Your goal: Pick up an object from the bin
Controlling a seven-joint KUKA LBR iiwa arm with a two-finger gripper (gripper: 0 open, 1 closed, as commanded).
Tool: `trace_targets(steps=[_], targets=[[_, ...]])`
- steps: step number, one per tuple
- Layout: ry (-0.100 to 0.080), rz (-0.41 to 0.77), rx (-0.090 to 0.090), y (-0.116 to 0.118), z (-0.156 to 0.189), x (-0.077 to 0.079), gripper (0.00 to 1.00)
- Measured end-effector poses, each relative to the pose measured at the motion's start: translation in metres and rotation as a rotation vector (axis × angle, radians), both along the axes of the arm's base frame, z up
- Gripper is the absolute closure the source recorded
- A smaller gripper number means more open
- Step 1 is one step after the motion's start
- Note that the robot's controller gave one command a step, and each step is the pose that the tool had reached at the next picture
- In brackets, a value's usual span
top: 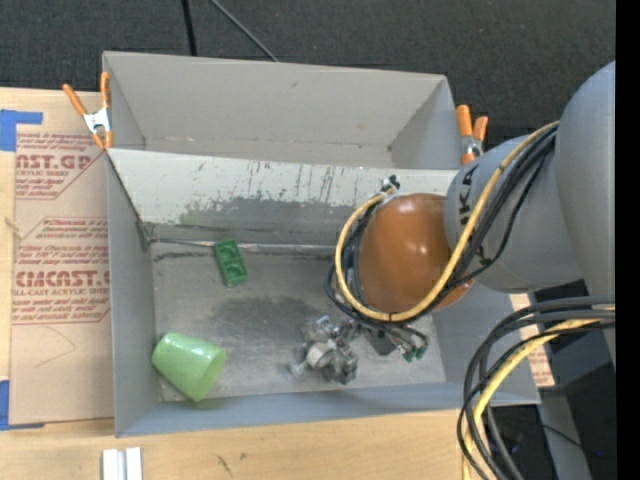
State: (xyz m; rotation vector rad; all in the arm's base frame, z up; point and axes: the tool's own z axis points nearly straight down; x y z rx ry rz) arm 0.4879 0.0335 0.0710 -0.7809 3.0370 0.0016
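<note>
My gripper (327, 354) is low over the bin floor at the front, right of the middle, just under the arm's orange cover. Nothing can be made out in it. A light green plastic cup (188, 366) lies on its side in the front left corner, well to the gripper's left. A small dark green toy brick (230, 263) with studs lies near the back wall, left of the middle, up and to the left of the gripper.
The arm and its yellow and black cables reach in from the right and hide the bin's right side. The sloping back wall rises behind the green brick. Bare floor lies between the cup, the brick and the gripper.
</note>
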Motion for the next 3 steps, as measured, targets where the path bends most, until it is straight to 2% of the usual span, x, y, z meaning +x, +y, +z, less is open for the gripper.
trace_targets(steps=[1,2,3], targets=[[-0.004,0.002,-0.002,-0.011,0.125,0.022,1.0],[0.008,0.305,-0.001,0.004,0.085,0.0,1.0],[-0.005,0.293,-0.003,0.006,0.183,0.02,1.0]])
